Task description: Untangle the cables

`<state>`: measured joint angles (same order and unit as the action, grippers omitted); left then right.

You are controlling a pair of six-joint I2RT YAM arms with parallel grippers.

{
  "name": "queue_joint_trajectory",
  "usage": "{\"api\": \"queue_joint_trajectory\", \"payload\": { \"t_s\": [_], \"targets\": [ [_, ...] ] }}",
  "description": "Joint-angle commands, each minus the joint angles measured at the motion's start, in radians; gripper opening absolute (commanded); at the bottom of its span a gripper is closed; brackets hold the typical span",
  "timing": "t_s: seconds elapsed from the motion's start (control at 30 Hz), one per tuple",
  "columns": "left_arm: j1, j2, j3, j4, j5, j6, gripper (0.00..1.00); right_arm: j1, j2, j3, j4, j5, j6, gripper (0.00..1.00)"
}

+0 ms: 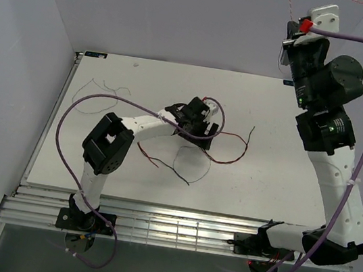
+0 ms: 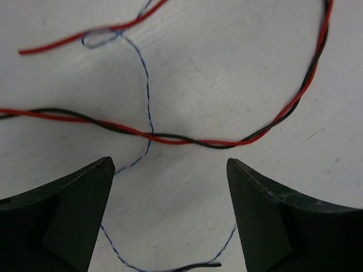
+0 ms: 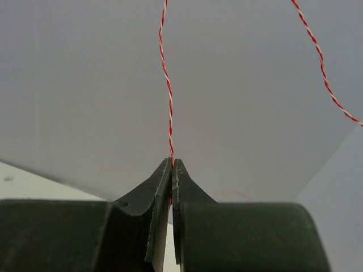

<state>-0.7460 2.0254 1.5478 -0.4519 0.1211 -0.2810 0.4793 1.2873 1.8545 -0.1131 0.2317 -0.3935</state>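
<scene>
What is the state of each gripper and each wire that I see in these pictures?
left gripper: open, low over the table, holding nothing.
right gripper: shut on the red-white strand, raised high.
red-white strand: pinched at one point, up in the air.
red and black cables: twisted around each other, lying on the table.
blue strand: loose, crossing the twisted pair.
grey strand: loose, apart, far left.

- Table top (image 1: 262, 189): white, flat, rectangular; faint scuffs and small specks on its surface.
- Wall panels (image 1: 186, 13): plain pale grey, standing behind the table top and along its left side.
- Slatted metal strip (image 1: 174, 231): silver, ribbed lengthwise, running along the table top's near edge.
- Corner tags (image 1: 96, 55): small and dark, at the far corners; too small to read.
</scene>
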Motion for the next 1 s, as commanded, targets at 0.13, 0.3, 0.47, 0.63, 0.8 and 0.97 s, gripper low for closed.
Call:
{"api": "queue_joint_trajectory", "payload": {
  "t_s": [0.13,0.3,0.47,0.63,0.8,0.97],
  "targets": [
    [-0.018,-0.204,-0.259,-0.062,-0.163,-0.096,0.91,-0.155,0.056,-0.118,0.039,-0.003,0.064,0.08],
    [-0.016,-0.292,-0.399,-0.034,-0.159,-0.076,0.88,-0.304,0.064,-0.299,0.101,-0.124,0.097,0.08],
    [-0.018,-0.245,-0.391,-0.036,-0.123,-0.092,0.76,-0.447,0.104,-0.425,0.174,-0.276,0.154,0.08],
    [-0.016,-0.215,-0.359,-0.042,-0.149,-0.096,0.67,-0.560,0.194,-0.498,0.222,-0.336,0.176,0.08],
    [-0.016,-0.186,-0.331,-0.039,-0.155,-0.101,0.49,-0.625,0.295,-0.541,0.286,-0.425,0.223,0.08],
    [-0.018,-0.163,-0.307,-0.048,-0.199,-0.106,0.32,-0.645,0.429,-0.514,0.288,-0.439,0.246,0.08]
  ]
}}
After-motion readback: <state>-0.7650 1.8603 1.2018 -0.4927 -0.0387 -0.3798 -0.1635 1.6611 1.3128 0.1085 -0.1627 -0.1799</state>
